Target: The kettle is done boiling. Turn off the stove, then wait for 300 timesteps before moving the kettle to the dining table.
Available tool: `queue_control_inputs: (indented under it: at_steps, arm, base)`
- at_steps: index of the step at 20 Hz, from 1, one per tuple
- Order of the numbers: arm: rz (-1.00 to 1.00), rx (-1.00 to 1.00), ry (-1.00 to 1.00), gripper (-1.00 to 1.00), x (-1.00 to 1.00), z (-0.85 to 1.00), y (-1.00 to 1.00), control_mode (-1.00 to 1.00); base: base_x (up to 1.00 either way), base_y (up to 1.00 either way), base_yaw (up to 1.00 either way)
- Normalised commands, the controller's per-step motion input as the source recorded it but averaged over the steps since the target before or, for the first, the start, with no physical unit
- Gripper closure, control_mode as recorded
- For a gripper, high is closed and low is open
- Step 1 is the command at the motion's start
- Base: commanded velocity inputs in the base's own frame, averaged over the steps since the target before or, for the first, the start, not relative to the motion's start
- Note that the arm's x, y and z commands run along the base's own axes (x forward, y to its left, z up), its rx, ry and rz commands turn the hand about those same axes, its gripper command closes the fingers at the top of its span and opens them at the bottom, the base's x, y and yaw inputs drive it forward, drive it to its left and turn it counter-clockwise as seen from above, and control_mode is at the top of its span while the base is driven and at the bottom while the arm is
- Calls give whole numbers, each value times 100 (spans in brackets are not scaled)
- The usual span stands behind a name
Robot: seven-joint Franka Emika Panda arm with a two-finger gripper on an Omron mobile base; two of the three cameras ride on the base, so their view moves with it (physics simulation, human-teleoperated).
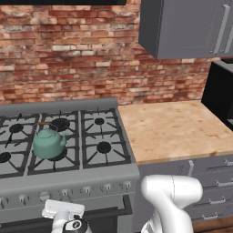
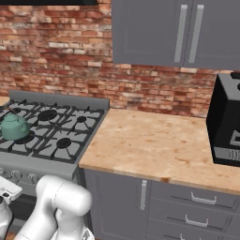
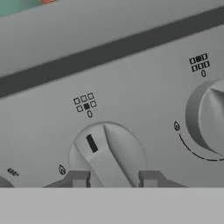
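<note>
Slippage is the main risk: the end effector (image 3: 113, 179) stands partly closed, its fingertips either side of a stove (image 1: 68, 175) knob (image 3: 107, 153) (clamped, I judge), so a poor pinch could turn nothing. The kettle (image 1: 48, 143) sits on a burner, above and behind the end effector.

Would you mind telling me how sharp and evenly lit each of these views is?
Left base view: flat, even light, the kettle crisp on the stove. Right base view: equally even, no glare on the counter. Hand view: the knob between the jaws is close and slightly soft, its symbols still legible.
</note>
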Motion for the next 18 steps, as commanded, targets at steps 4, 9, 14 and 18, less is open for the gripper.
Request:
queue_control_inputs:
  at_steps: [4, 9, 14, 18]
  arm:
    - [0, 9, 0, 100, 0, 0, 0, -100]
    - [0, 13, 2, -100, 0, 0, 0, -100]
    - [0, 12, 0, -100, 0, -1, 0, -100]
    - [0, 8, 0, -100, -8, -4, 0, -100]
  base:
    - [0, 0, 0]
    - [0, 0, 0]
    - [0, 0, 0]
    - [0, 0, 0]
